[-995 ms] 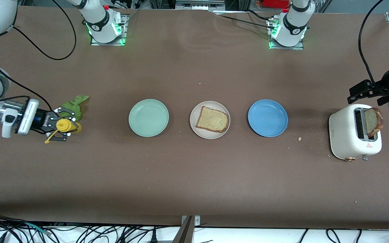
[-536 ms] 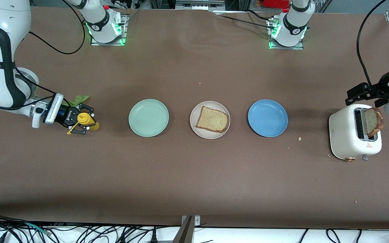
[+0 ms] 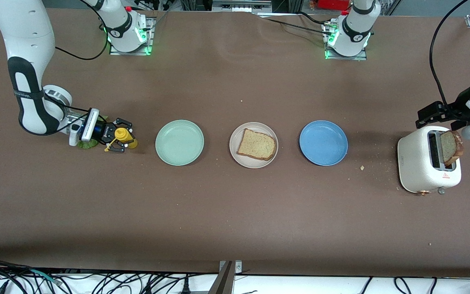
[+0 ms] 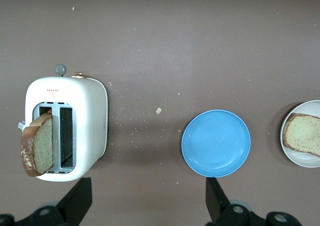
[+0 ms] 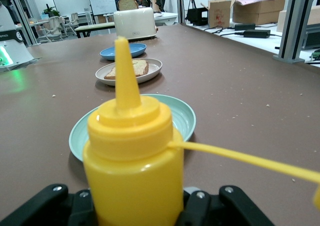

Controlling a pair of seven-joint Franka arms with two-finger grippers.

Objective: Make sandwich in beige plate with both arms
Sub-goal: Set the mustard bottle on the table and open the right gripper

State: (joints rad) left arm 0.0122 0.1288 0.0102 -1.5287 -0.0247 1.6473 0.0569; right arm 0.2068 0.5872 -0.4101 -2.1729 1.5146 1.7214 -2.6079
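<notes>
The beige plate (image 3: 255,164) sits mid-table with one toasted bread slice (image 3: 257,144) lying flat on it; the right wrist view shows that plate (image 5: 127,81) too. A second bread slice (image 3: 449,147) stands up out of the white toaster (image 3: 420,167). My right gripper (image 3: 116,141) is shut on the yellow squeeze bottle (image 3: 121,138), held upright beside the mint-green plate (image 3: 179,142). The green lettuce leaf (image 3: 85,144) lies mostly hidden under the right wrist. My left gripper (image 3: 437,113) hangs open by the toaster, its fingers (image 4: 80,198) wide apart and holding nothing.
A blue plate (image 3: 323,142) lies between the beige plate and the toaster. Crumbs (image 3: 362,167) dot the brown table near the toaster. The bottle's cap tether (image 5: 240,158) sticks out sideways.
The right arm has carried the yellow bottle from its end of the table toward the mint-green plate, and its wrist now covers most of the lettuce. The left gripper has hardly shifted.
</notes>
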